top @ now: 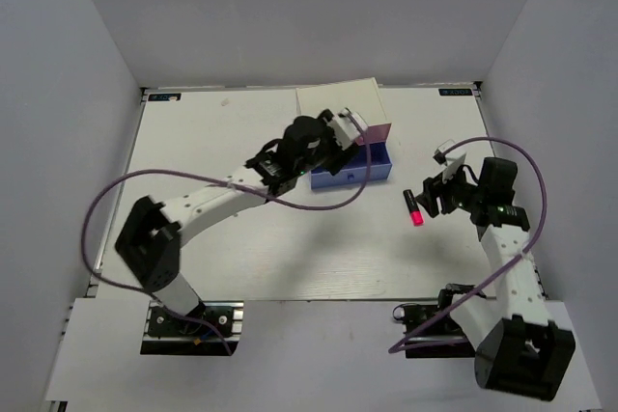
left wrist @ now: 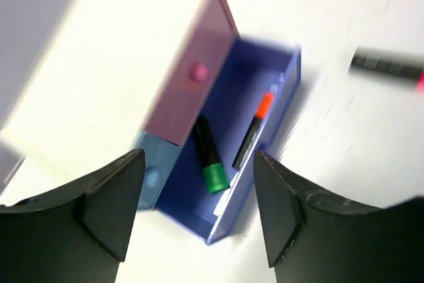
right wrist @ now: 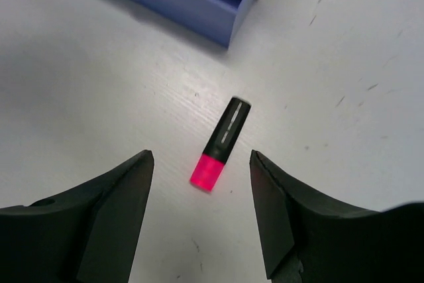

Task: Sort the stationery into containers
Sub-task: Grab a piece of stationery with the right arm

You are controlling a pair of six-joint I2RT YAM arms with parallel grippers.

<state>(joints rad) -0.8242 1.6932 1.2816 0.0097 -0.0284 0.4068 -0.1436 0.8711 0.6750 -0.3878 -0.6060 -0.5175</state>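
Both grippers stand with their jaws apart and nothing between them. Directly ahead of the left gripper (left wrist: 197,183) and below it sits the white box (left wrist: 99,64), its pink drawer front (left wrist: 192,77) shut and a light blue front (left wrist: 156,164) next to it. The periwinkle drawer (left wrist: 288,91) is pulled out under that gripper's open fingers, and inside it lie the green-capped highlighter (left wrist: 209,154) and the orange-capped highlighter (left wrist: 255,130), side by side, not touching.

The right gripper (right wrist: 200,164) hangs over the bare table (right wrist: 79,97), well apart from the box, with the drawer's corner ahead of it at the far edge of its wrist view. The pink-capped highlighter (right wrist: 222,142) lies flat just beyond its fingertips, centred between them, cap end nearer the gripper and barrel slanting away toward the drawer.

That pen looks light, stiff and smooth: hard plastic that won't give under the pads, but round enough to roll or squirt out of a loose pinch. I would take it across the black barrel near its middle, jaws square to its length, not on the tapered cap.
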